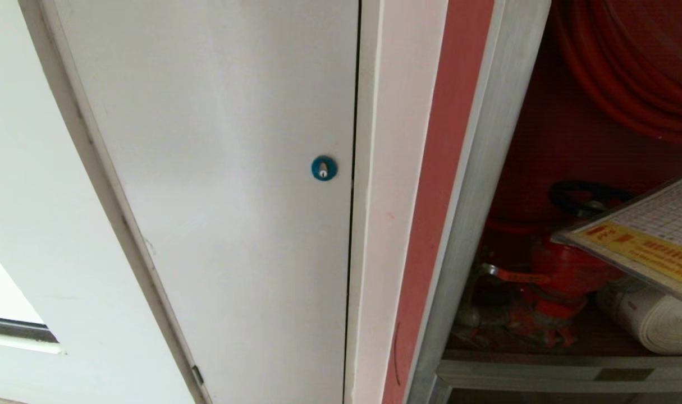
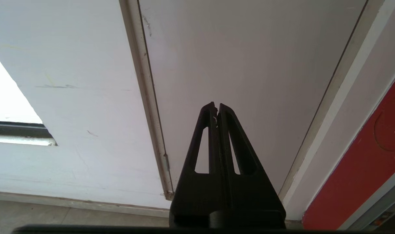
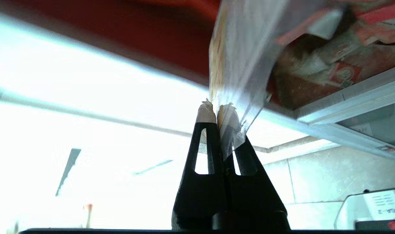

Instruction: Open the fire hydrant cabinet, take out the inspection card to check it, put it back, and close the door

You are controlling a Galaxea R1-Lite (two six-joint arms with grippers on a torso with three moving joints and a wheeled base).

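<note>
The fire hydrant cabinet (image 1: 486,168) stands open at the right of the head view, silver-framed and red inside, with a red hose reel (image 1: 627,73), a red valve (image 1: 565,275) and a white rolled hose (image 1: 655,320). The inspection card (image 1: 649,230), a gridded sheet with a yellow and red strip in a clear sleeve, tilts in front of the cabinet at the right edge. My right gripper (image 3: 217,112) is shut on the corner of the card's sleeve (image 3: 246,58); the gripper itself is outside the head view. My left gripper (image 2: 216,107) is shut and empty, pointing at a white wall door. The cabinet's glass door is out of view.
A plain white door (image 1: 223,185) with a round blue lock (image 1: 324,168) fills the left and middle of the head view. A white jamb and a pink strip (image 1: 442,185) separate it from the cabinet. The cabinet's silver bottom rail (image 1: 543,370) lies below the hose.
</note>
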